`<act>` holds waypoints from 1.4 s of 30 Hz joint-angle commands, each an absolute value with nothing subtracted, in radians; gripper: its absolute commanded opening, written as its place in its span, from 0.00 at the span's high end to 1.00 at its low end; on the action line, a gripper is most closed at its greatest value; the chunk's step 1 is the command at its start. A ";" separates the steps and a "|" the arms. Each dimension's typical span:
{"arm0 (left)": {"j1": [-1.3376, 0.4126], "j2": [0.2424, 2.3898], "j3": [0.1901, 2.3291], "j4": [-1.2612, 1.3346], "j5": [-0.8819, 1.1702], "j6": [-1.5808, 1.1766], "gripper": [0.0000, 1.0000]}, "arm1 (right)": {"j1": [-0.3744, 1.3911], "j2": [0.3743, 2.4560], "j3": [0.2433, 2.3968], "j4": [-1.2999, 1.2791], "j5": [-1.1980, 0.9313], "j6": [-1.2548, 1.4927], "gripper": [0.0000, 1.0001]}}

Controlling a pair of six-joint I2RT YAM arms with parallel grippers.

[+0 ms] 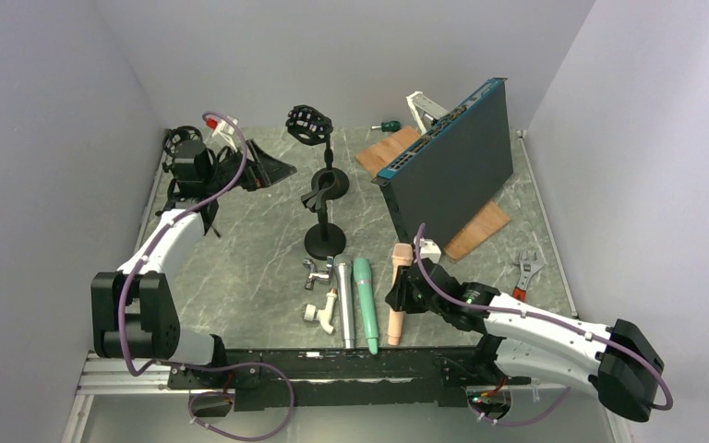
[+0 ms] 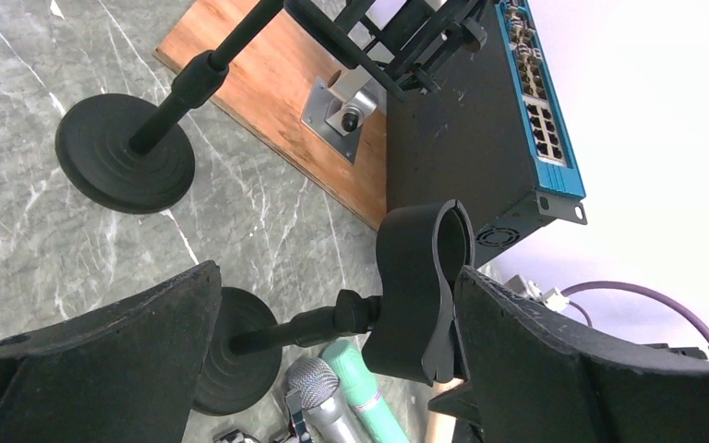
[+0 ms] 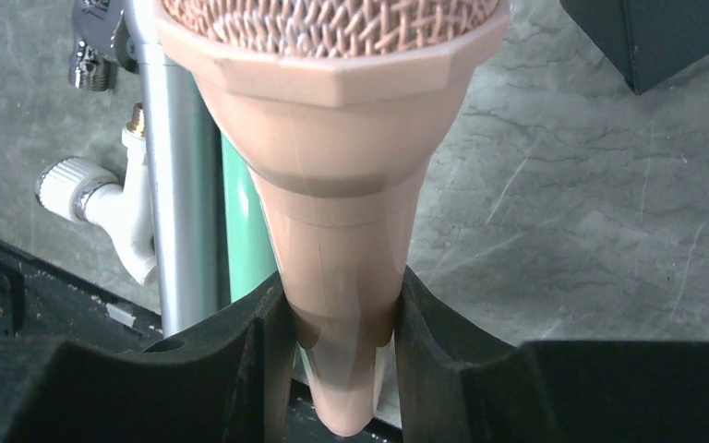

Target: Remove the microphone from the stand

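Note:
A black stand (image 1: pixel 325 242) stands mid-table, and its clip (image 1: pixel 330 183) is empty. The clip also shows in the left wrist view (image 2: pixel 420 286), just in front of my right finger. My right gripper (image 1: pixel 404 293) is shut on the handle of a pink microphone (image 1: pixel 398 293), low at the table's front, beside a green microphone (image 1: pixel 365 297) and a silver one (image 1: pixel 345 305). In the right wrist view the fingers (image 3: pixel 268 360) clamp the pink handle (image 3: pixel 337 231). My left gripper (image 1: pixel 272 171) is open and empty at the back left. A second stand with a shock mount (image 1: pixel 308 125) is behind.
A black network switch (image 1: pixel 457 161) leans on a wooden board (image 1: pixel 482 226) at the right. A wrench (image 1: pixel 527 268) lies at the far right and a screwdriver (image 1: pixel 389 125) at the back. A metal fitting (image 1: pixel 318 271) and a white pipe fitting (image 1: pixel 322 312) lie left of the microphones.

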State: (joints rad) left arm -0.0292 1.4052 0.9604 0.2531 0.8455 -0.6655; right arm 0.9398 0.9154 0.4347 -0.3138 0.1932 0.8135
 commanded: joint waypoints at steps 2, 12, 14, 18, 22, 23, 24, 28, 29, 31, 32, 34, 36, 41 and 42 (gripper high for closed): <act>-0.038 1.394 1.010 0.217 0.850 -0.610 0.01 | 0.946 0.949 0.445 -0.240 0.270 0.830 0.80; -0.038 1.405 1.019 0.195 0.843 -0.594 0.01 | 0.962 1.063 0.470 -0.189 0.287 0.796 0.77; -0.037 1.405 1.019 0.198 0.845 -0.596 0.01 | 0.965 1.082 0.476 -0.182 0.284 0.796 0.76; -0.037 1.404 1.024 0.183 0.842 -0.586 0.01 | 0.971 1.114 0.481 -0.166 0.284 0.797 0.73; -0.038 1.399 1.023 0.181 0.839 -0.584 0.01 | 0.974 1.138 0.488 -0.166 0.286 0.795 0.69; -0.038 1.400 1.024 0.181 0.839 -0.584 0.01 | 0.973 1.142 0.489 -0.164 0.286 0.797 0.67; -0.039 1.401 1.023 0.181 0.840 -0.583 0.01 | 0.973 1.144 0.488 -0.161 0.285 0.800 0.66; -0.040 1.403 1.025 0.180 0.844 -0.581 0.01 | 0.974 1.150 0.481 -0.149 0.291 0.812 0.62; -0.040 1.404 1.026 0.176 0.843 -0.576 0.01 | 0.974 1.151 0.482 -0.147 0.290 0.815 0.61; -0.040 1.404 1.030 0.167 0.840 -0.568 0.01 | 0.974 1.157 0.481 -0.145 0.290 0.814 0.57; -0.041 1.402 1.029 0.167 0.837 -0.568 0.01 | 0.974 1.161 0.482 -0.142 0.287 0.813 0.55; -0.043 1.401 1.029 0.164 0.832 -0.563 0.01 | 0.973 1.170 0.484 -0.139 0.287 0.814 0.51; -0.046 1.399 1.033 0.148 0.820 -0.551 0.01 | 0.973 1.180 0.487 -0.135 0.286 0.812 0.47; -0.055 1.365 1.006 0.180 0.790 -0.530 0.01 | 0.974 1.187 0.492 -0.126 0.282 0.808 0.41; -0.057 1.357 0.995 0.207 0.791 -0.536 0.02 | 0.974 1.182 0.492 -0.129 0.283 0.805 0.40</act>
